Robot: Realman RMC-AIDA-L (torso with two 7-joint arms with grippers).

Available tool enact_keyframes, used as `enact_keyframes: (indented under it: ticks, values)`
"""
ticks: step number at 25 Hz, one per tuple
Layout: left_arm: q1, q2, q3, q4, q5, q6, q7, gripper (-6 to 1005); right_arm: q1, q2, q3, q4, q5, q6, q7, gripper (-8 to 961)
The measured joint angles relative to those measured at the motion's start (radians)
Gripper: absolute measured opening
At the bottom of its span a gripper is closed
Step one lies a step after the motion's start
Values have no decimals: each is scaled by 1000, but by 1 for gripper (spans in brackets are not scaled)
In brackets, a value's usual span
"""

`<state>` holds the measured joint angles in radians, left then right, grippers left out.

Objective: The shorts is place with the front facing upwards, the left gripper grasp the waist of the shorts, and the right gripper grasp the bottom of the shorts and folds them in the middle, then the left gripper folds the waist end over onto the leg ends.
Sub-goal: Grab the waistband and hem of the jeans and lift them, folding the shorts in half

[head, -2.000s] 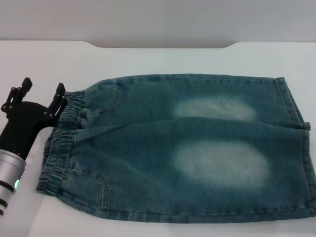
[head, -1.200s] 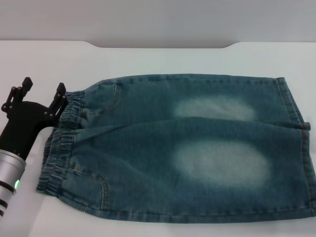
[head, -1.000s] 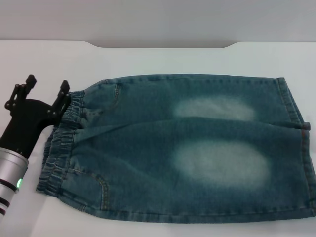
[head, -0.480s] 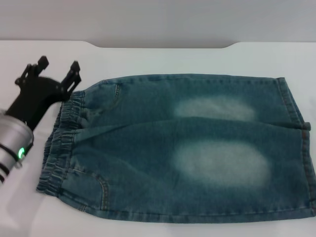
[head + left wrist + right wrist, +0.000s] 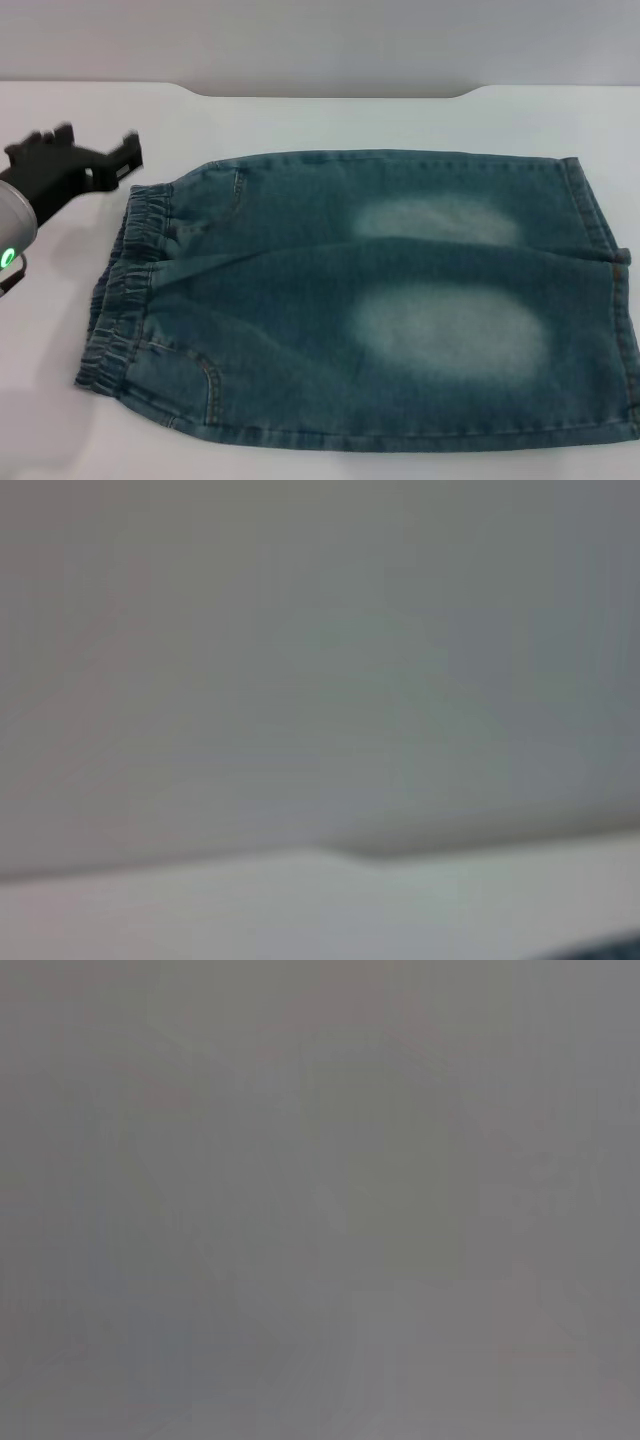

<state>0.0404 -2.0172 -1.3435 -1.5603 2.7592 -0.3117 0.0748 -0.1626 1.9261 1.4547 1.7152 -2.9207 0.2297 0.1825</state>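
Note:
The shorts (image 5: pixel 370 300) lie flat on the white table (image 5: pixel 330 120), front side up, with two pale faded patches showing. The waist (image 5: pixel 122 285), a crinkled elastic band, is at the left end. The bottom of the shorts (image 5: pixel 598 225), with its straight leg ends, is at the right end. My left gripper (image 5: pixel 96 145) hovers open above the table, just beyond the waist's far left corner and clear of the cloth. It holds nothing. The right gripper is out of view, and its wrist view shows only a blank grey surface.
The table's far edge, with a shallow notch (image 5: pixel 330 93), runs behind the shorts against a grey wall. Bare white tabletop (image 5: pixel 60 300) lies left of the waist and behind the shorts. The hems reach almost to the right border of the head view.
My left gripper has lifted away from the waistband and swung back and to the left, turning as it went. The shorts have not moved.

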Motion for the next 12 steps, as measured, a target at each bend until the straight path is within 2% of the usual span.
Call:
enact_keyframes:
  ticks: [2, 3, 5, 6, 8, 12]
  values:
    - [6, -29, -47, -82, 0, -184, 64, 757, 11, 38, 50, 87, 14, 189, -83, 564]
    - [6, -29, -47, -82, 0, -184, 64, 756, 19, 56, 73, 120, 31, 272, -131, 564]
    - [3, -35, -72, -174, -4, -382, 103, 754, 44, 83, 135, 153, 108, 404, -239, 564]
    - [1, -34, -74, -182, -4, -405, 104, 754, 61, 94, 180, 158, 167, 469, -300, 565]
    - [-6, -34, -93, -225, -5, -489, 106, 752, 109, 113, 293, 153, 322, 626, -416, 565]
    - [-17, -34, -140, -288, -7, -636, 110, 749, 183, 131, 491, 133, 506, 880, -506, 564]
